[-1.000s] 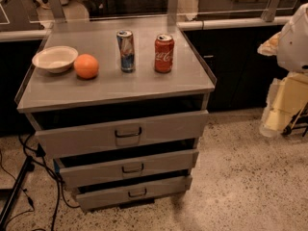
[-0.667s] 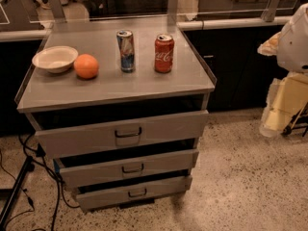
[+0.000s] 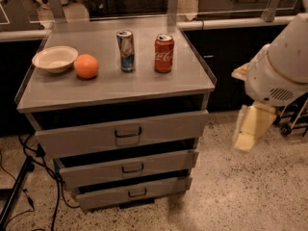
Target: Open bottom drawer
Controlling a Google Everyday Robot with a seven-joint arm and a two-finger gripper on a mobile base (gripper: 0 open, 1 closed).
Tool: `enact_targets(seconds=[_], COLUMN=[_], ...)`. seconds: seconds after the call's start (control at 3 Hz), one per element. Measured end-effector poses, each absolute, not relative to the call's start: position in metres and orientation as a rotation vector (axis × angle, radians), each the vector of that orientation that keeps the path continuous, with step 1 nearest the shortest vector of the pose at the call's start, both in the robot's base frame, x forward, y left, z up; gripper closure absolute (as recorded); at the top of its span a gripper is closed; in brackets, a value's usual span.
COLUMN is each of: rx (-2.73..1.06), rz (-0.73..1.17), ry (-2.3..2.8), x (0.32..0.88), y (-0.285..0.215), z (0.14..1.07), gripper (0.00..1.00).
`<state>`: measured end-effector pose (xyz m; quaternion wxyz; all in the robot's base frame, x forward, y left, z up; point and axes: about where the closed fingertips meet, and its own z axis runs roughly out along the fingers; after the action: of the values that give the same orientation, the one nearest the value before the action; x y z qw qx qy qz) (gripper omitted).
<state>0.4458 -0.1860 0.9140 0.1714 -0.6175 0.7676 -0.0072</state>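
Bottom drawer [image 3: 159, 188]: lowest of three in the cabinet [image 3: 192, 81], front slightly ajar, loop handle [image 3: 137, 193] small and dim. Gripper [image 3: 252, 126]: right of the cabinet, well apart, blurred; it is open and empty. On top: bowl [image 3: 54, 58], orange [image 3: 86, 66], blue can [image 3: 126, 50], red can [image 3: 164, 53].

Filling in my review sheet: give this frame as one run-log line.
task: open bottom drawer | gripper: right of cabinet, away from drawer handle | on top: bowl, orange, blue-silver can, Coca-Cola can
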Motion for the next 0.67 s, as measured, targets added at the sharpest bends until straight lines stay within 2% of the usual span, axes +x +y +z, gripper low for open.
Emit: enact_targets(seconds=[0.33, 0.67], rx=[-1.771, -1.773], rz=[0.075, 0.077], ry=[2.183, 2.186], x=[0.4414, 0.4401], y=[-0.1673, -0.1669], z=[0.8738, 0.8712], gripper=[0.00, 0.00])
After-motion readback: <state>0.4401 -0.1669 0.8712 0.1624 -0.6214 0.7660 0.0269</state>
